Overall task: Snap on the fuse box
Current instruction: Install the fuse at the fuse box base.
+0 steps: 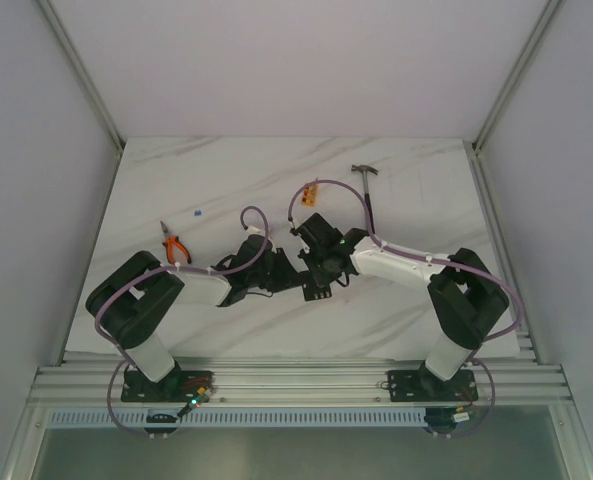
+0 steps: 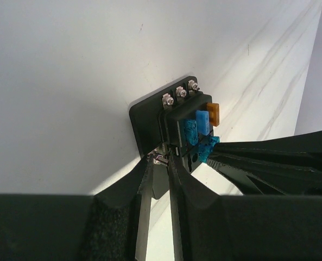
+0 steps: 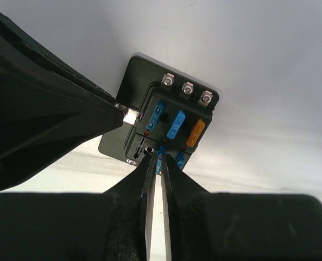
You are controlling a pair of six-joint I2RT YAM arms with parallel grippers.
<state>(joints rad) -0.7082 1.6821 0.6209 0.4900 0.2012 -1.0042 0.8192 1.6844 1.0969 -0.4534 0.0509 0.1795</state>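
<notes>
Surface: a white, grey-veined marble worktop (image 1: 446, 200) is enclosed by plain white walls.
Fuse box: the small black square plastic fuse box (image 1: 318, 290) is found midway between the left and right edges, nearer the near edge, between both claws.
Left gripper (image 2: 162, 161): its fingers are drawn narrow and pinched on a metal tab at the box's side.
Right gripper (image 3: 159, 159): its fingers are almost closed, and a small blue fuse (image 3: 162, 154) in the box's near row is nipped.
Pliers: orange-handled metal pliers (image 1: 174, 245) are laid towards the left edge.
Block: a small orange block (image 1: 309, 190) is placed farther back.
Hammer: a slim dark-handled hammer (image 1: 368, 190) is laid beside it, towards the far edge.
</notes>
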